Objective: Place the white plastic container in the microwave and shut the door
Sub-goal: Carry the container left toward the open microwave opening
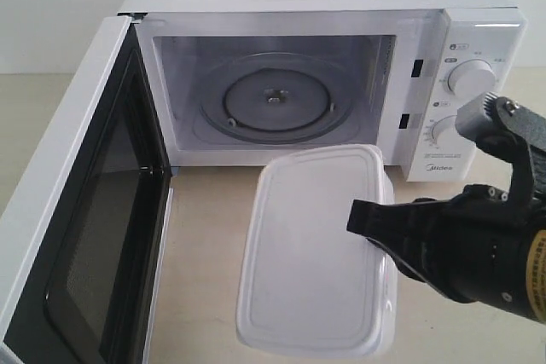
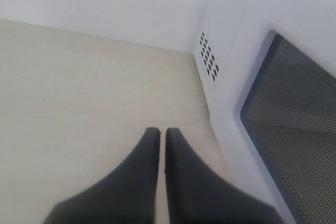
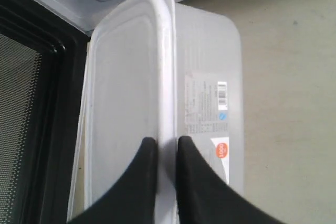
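Observation:
The white plastic container (image 1: 311,249) hangs in the air just in front of the microwave (image 1: 341,83), lid up, tilted a little. My right gripper (image 1: 375,228) is shut on the rim of its right side. In the right wrist view the gripper (image 3: 167,142) pinches the lid's edge of the container (image 3: 157,87), the side label showing. The door (image 1: 81,210) stands wide open at the left, and the glass turntable (image 1: 273,98) lies bare inside. My left gripper (image 2: 162,132) is shut and holds nothing, well above the table beside the door (image 2: 294,124).
Two round knobs (image 1: 471,77) sit on the microwave's right panel, close behind my right arm. The pale tabletop (image 1: 205,236) runs between the open door and the container. A white wall stands behind the microwave.

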